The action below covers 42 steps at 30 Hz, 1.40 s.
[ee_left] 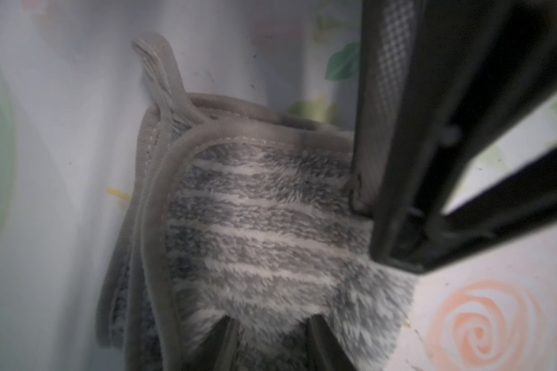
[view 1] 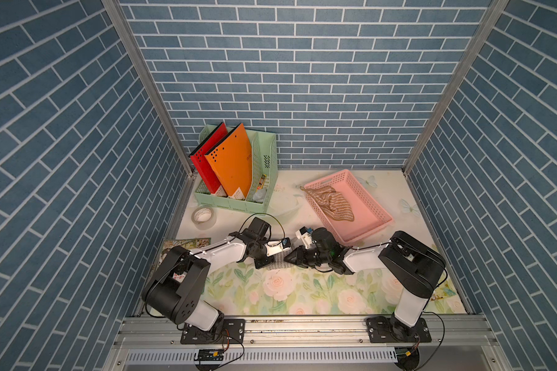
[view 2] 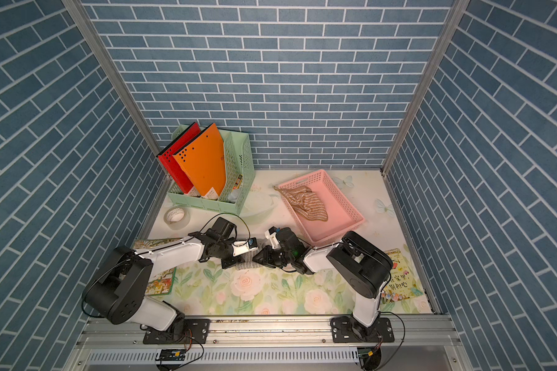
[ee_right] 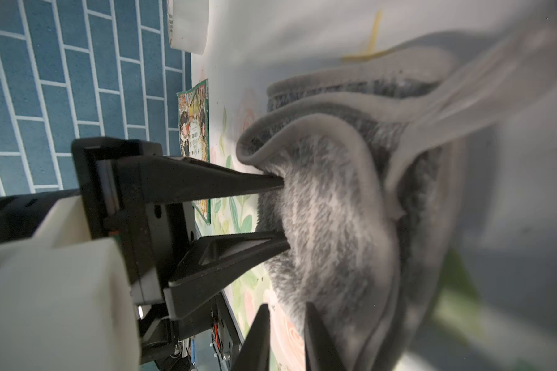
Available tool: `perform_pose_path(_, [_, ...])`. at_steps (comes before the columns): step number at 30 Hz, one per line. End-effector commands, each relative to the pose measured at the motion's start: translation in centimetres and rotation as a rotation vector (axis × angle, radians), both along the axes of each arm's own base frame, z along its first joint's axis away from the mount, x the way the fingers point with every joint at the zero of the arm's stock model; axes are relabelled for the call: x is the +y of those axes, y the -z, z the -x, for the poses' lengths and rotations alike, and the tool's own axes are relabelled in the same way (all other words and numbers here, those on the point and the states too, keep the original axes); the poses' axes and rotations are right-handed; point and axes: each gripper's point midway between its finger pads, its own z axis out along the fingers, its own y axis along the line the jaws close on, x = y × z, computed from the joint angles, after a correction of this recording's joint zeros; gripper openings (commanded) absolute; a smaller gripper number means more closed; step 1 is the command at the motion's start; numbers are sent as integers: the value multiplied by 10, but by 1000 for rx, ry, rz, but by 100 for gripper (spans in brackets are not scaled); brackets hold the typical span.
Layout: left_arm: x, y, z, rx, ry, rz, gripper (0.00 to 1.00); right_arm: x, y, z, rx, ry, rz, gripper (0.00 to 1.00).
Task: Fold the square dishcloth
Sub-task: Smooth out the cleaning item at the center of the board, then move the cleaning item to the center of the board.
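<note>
The dishcloth [view 1: 278, 260] is grey and white striped, fluffy, with a grey hem and a hanging loop. It lies bunched in layers on the floral table [view 1: 302, 290], between my two grippers, in both top views [view 2: 245, 260]. My left gripper [ee_left: 275, 343] is part open on a thick fold of the dishcloth [ee_left: 270, 241]; the right wrist view shows its two fingers [ee_right: 280, 183] sunk into the pile. My right gripper [ee_right: 286, 337] meets the cloth from the opposite side. In the left wrist view its fingers [ee_left: 399, 192] are at the cloth's right side, not yet closed on it.
Behind the right arm stands a pink basket [view 1: 367, 212] holding a brown striped cloth [view 1: 331, 202]. A green file holder [view 1: 267, 167] with red and orange folders is at the back left, with a tape roll [view 1: 203, 216] beside it. Picture books [view 2: 399, 279] lie under both arms.
</note>
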Motion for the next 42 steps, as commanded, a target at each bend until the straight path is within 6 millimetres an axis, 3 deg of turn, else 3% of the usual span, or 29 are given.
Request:
perform_pose_path(1, [3,-8,2,11,-13,-20,41,2,11,3,32,5,-1,21])
perform_pose_path(6, [-6,-33,-1,-2,-29,41,41,-11,46,5,58,15,102,21])
perform_pose_path(9, [-19,-56,-1,22,-34,122,42,-15,44,5,47,24,101,21])
perform_pose_path(10, [-23,-60,-1,30,-33,137,42,-15,40,3,36,27,96,22])
perform_pose_path(15, [-30,-65,-4,64,-28,150,41,-5,-31,-10,-85,43,-7,30])
perform_pose_path(18, [-34,-70,-5,76,-27,172,42,-15,-50,-19,-153,65,28,37])
perform_pose_path(22, [-39,-76,-9,95,-52,198,42,-44,-64,-29,-197,121,60,50])
perform_pose_path(26, [-34,-64,-16,86,-82,148,43,-80,-85,-44,-298,197,135,60])
perform_pose_path(33, [-40,-27,-15,81,-39,23,43,-144,-108,-68,-400,337,279,63])
perform_pose_path(38, [-35,0,-24,69,-51,-73,43,-165,-119,-76,-454,375,344,66])
perform_pose_path(42, [-13,20,-33,34,-73,-191,42,-180,-133,-85,-510,406,412,69])
